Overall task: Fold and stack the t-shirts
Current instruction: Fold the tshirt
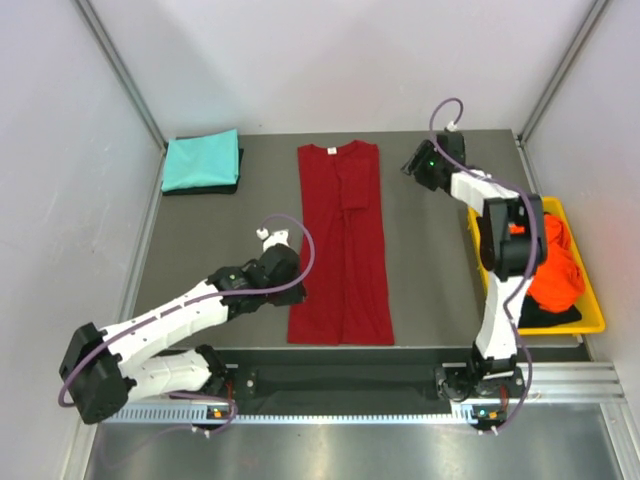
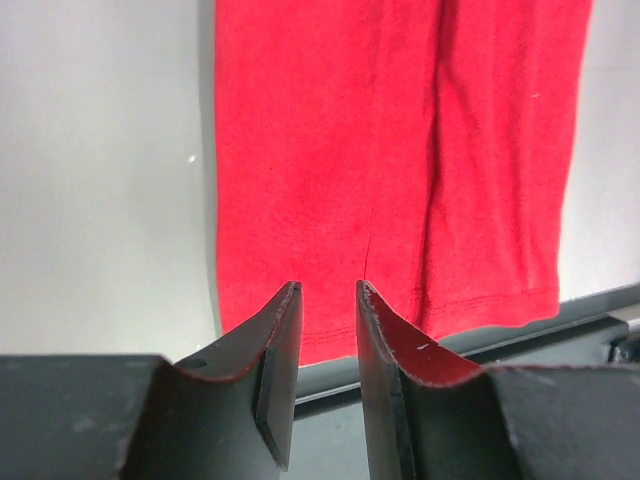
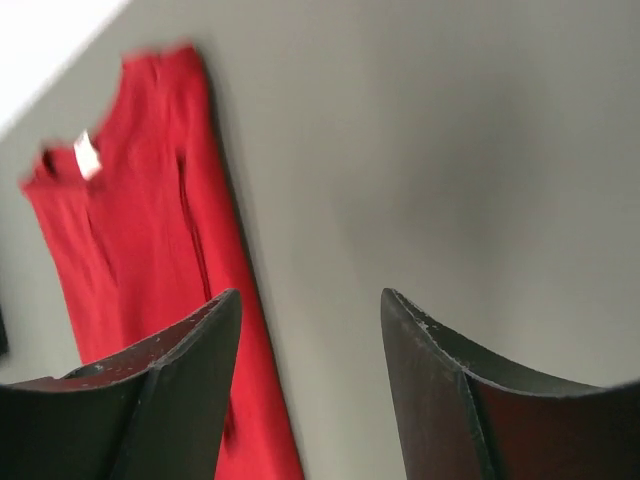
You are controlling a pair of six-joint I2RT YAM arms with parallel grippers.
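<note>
Red tee (image 1: 342, 240) is a long strip. Left gripper (image 2: 328, 290) and right gripper (image 3: 310, 295) hang open, empty. Next we pinch the hem (image 1: 340, 336), fold toward collar (image 1: 333, 151).

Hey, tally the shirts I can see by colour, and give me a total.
Dark red t-shirt, folded into a long strip: 1
Teal folded t-shirt: 1
Bright orange crumpled t-shirt in yellow plastic bin: 1
Black cloth, likely t-shirts, one under the teal, another under the orange: 2
Total: 5

Black tee (image 1: 206, 189) mostly under teal tee (image 1: 201, 160)
</note>
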